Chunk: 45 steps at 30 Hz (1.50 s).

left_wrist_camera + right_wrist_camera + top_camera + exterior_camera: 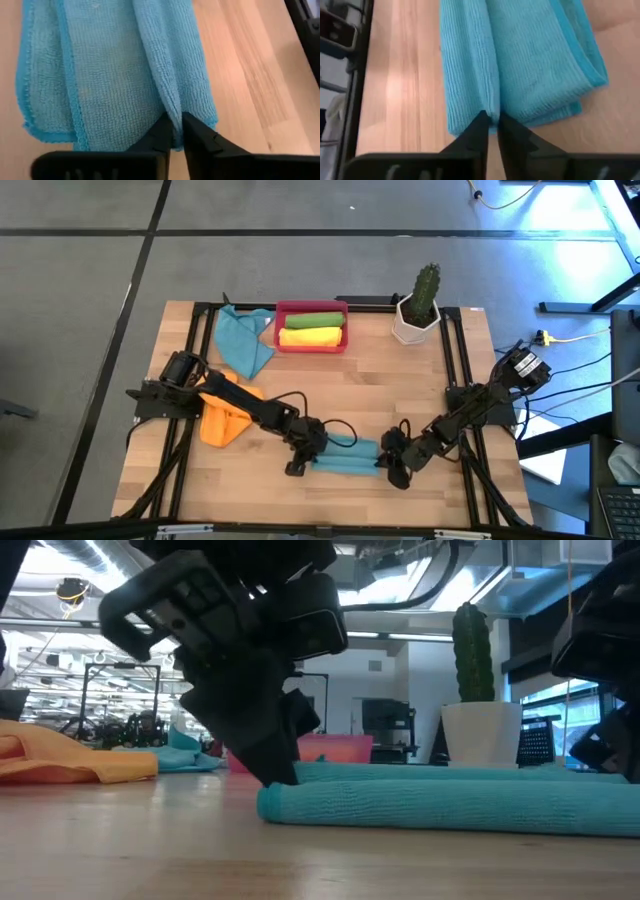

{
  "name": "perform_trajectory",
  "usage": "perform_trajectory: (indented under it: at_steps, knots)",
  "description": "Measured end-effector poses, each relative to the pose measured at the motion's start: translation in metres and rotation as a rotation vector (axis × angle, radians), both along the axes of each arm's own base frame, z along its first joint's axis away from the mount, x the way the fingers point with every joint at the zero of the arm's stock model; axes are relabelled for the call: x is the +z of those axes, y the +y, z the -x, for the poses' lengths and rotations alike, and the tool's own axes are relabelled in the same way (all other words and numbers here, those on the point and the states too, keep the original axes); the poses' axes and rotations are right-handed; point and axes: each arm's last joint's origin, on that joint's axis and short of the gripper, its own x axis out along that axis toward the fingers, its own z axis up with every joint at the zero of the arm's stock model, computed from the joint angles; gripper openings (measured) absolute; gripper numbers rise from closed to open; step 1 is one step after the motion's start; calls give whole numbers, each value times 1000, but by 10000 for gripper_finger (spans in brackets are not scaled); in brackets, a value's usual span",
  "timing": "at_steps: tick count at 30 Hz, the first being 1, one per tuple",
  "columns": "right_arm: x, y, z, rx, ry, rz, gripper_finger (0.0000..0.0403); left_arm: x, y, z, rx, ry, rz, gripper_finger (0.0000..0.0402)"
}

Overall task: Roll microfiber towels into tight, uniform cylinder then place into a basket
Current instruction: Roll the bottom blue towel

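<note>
Blue towel (345, 456), lower centre of the high view, is lying part-rolled between both grippers. Left gripper (296, 467) is pinching a fold at the towel's left end, fingers (165, 132) nearly together; right gripper (397, 473) is pinching the right end likewise. Both arms are reaching in low from the table's sides, wrists bent down. Rolling well likely requires both ends turning evenly, keeping edges aligned. Red basket (284, 342), upper centre, is already holding a green roll (314, 320) and a yellow roll (310, 337)
</note>
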Motion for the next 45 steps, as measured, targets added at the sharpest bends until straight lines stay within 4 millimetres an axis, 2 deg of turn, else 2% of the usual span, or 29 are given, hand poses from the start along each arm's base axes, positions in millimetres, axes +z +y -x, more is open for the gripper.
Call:
perform_trajectory:
  at_steps: [9, 20, 26, 35, 41, 45]
  knots:
    - [3, 1, 0, 39, -11, 3, 119, 3, 2, 0, 16, -32, -60, 114]
    - [20, -5, 7, 52, -6, 19, 122, 36, 6, 5, 53, -150, -215, 144]
    - [34, -7, 8, 68, -67, 25, 122, 53, 6, 8, 50, -219, -253, 164]
    - [46, -7, 9, 105, -186, 133, 122, 58, -32, 18, -37, -319, -322, 169]
    - [48, 9, 6, 210, -315, 154, 122, 58, -60, 32, -100, -343, -365, 169]
    - [45, 19, 6, 253, -333, 163, 122, 52, -76, 41, -135, -346, -401, 168]
